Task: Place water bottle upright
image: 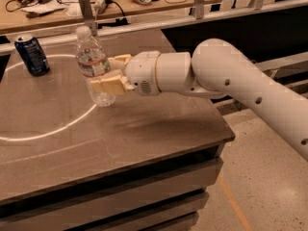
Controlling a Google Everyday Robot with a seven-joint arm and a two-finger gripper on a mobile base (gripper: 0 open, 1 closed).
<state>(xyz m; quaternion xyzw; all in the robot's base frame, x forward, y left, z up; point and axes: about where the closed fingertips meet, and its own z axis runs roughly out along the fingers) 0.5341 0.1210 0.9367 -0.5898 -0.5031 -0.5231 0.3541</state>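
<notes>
no legible text on water bottle (90,57) label, gripper (102,73) clasping it
</notes>
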